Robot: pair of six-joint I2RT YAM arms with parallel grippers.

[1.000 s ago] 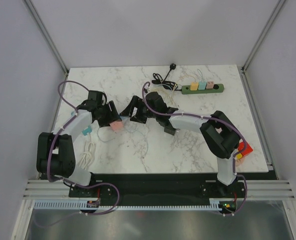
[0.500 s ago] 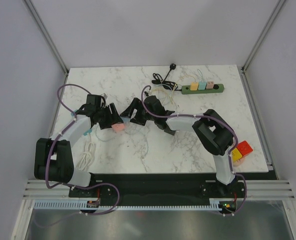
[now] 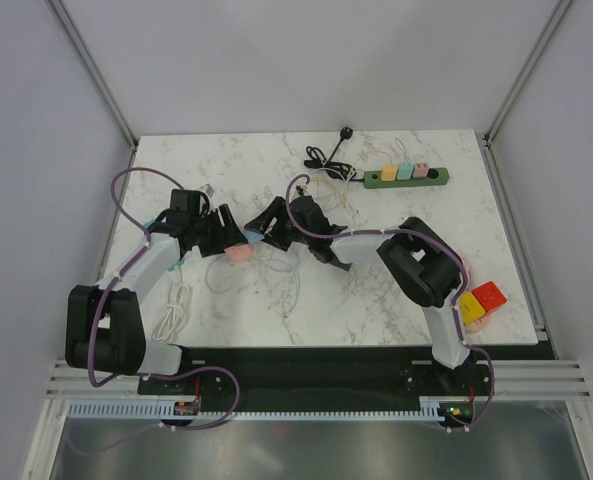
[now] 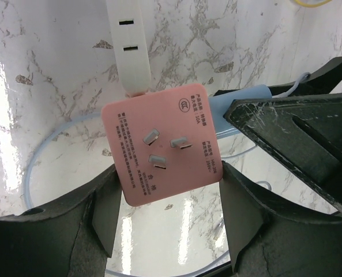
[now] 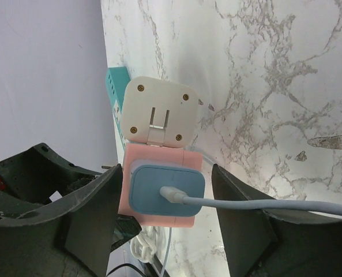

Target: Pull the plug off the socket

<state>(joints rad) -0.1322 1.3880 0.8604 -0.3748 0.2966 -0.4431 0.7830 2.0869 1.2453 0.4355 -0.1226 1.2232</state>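
We see the left tool (image 4: 169,190) clamped on a pink socket block (image 4: 159,144), one finger against each of its sides. It holds the block above the marble worktop (image 3: 376,310), left of the middle. In the left wrist view the block's three metal pins face the camera, and a white strip (image 4: 130,46) with slots runs up from its top edge.

A blue plug (image 5: 166,190) sits fully pushed into a side face of the pink block. Its pale cable (image 5: 274,205) leads off to the right in the right wrist view.

The right tool (image 5: 166,179) stands wide, with one finger on each side of the plug. The fingers are close to the plug, but we cannot see them pressing on it.

At the far edge of the worktop lies a green power strip (image 3: 406,177) with small plugs in it. A coiled white cord (image 3: 176,305) lies near the left arm.
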